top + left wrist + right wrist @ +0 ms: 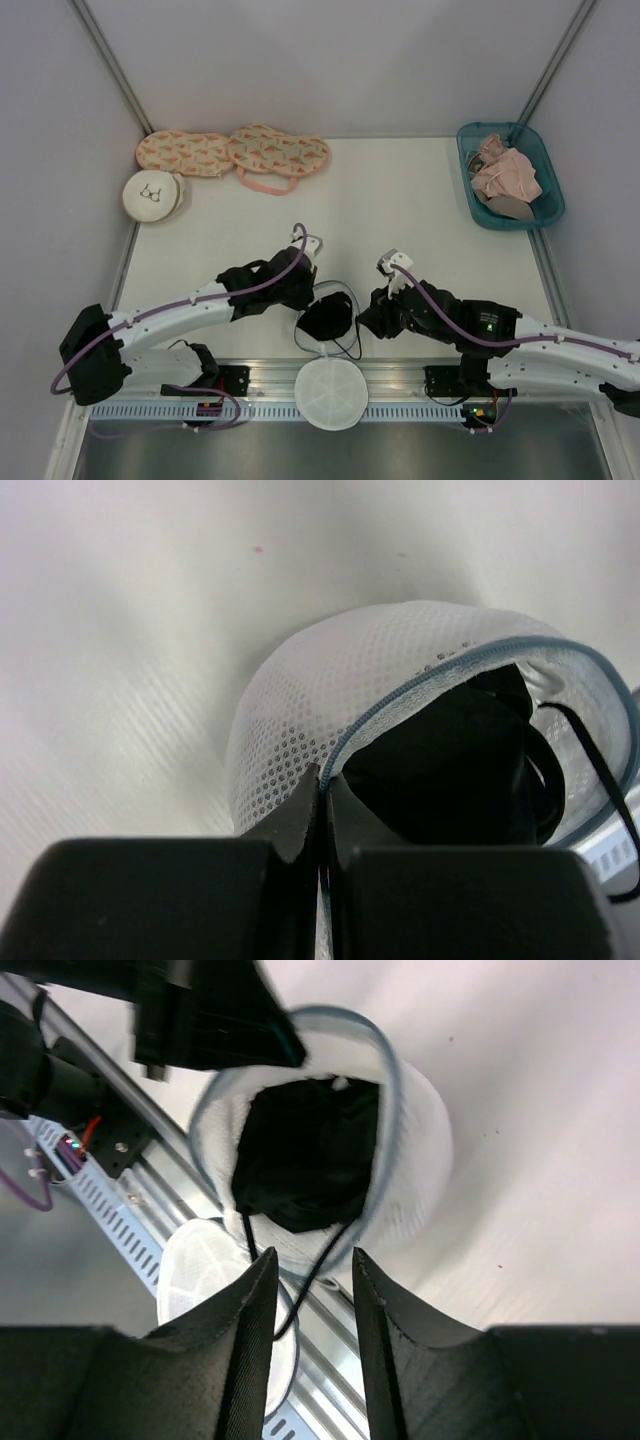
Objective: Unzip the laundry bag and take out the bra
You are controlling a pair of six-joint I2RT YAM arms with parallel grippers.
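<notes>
The laundry bag point(346, 297) lies open at the near middle of the table, white mesh with a blue-grey zipper rim point(420, 680). Inside it sits a black soft garment point(325, 318) with thin black straps; no white bra shows. My left gripper point(305, 300) is shut on the bag's zipper rim and holds the opening up; it also shows in the left wrist view point(322, 775). My right gripper point(365, 320) is open and empty, just right of the bag. In the right wrist view point(313, 1255) it faces the black garment point(305, 1160), and a strap point(320, 1270) runs between its fingers.
A round white mesh panel point(330, 393) hangs over the metal rail point(400, 380) at the near edge. A cream round pouch point(153, 195) and two pink patterned cases point(183, 153) point(280, 152) lie at the back left. A teal basket point(549, 190) holds pink garments point(508, 175).
</notes>
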